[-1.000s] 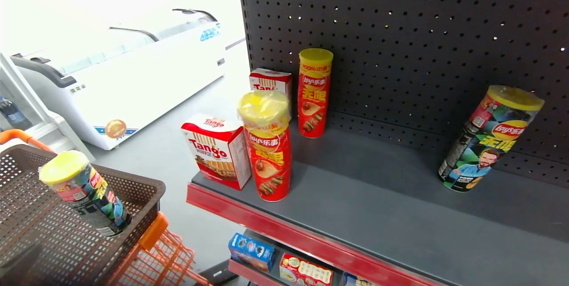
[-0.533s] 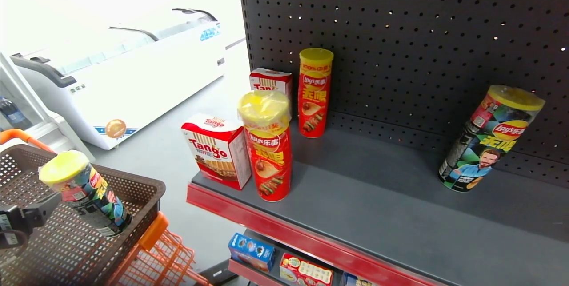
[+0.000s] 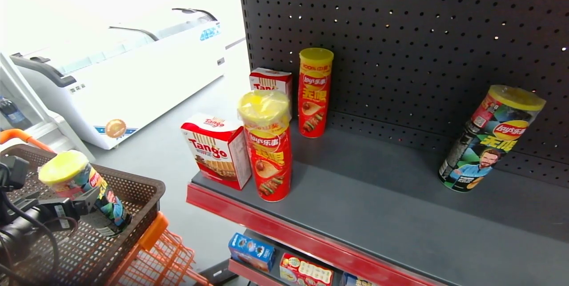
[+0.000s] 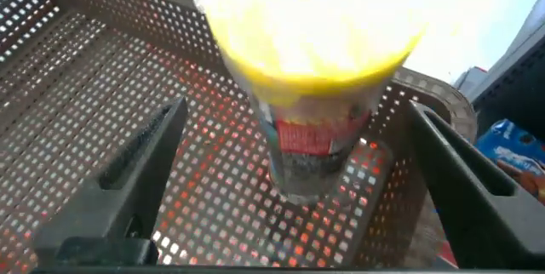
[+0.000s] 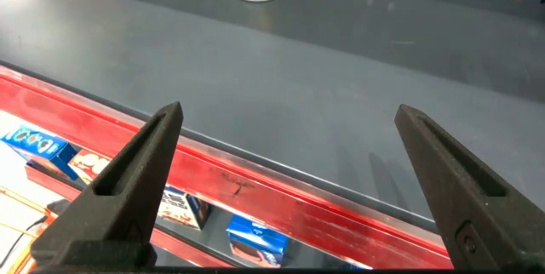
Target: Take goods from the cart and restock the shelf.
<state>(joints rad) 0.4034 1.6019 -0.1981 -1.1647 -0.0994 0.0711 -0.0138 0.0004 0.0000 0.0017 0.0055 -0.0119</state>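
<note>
A chip can (image 3: 82, 192) with a yellow lid and dark printed body stands slightly tilted in the brown mesh cart basket (image 3: 133, 197) at the lower left. My left gripper (image 3: 78, 201) is open at the can's side. In the left wrist view the can (image 4: 315, 78) stands between the left gripper's (image 4: 296, 111) spread fingers (image 4: 136, 172), apart from both. The right gripper (image 5: 289, 114) is open and holds nothing, above the red front edge of the grey shelf (image 5: 341, 70).
On the shelf (image 3: 378, 197) stand two red chip cans (image 3: 268, 152) (image 3: 314, 92), two wafer boxes (image 3: 218, 150) (image 3: 270, 82) and a dark chip can (image 3: 486, 139) against the pegboard. Between them lies free shelf. A white freezer (image 3: 120, 77) stands behind the cart. Goods (image 3: 251, 250) fill the lower shelf.
My left gripper has come into the head view from the lower left and moved up to the can in the basket. The can and the shelf goods have not moved.
</note>
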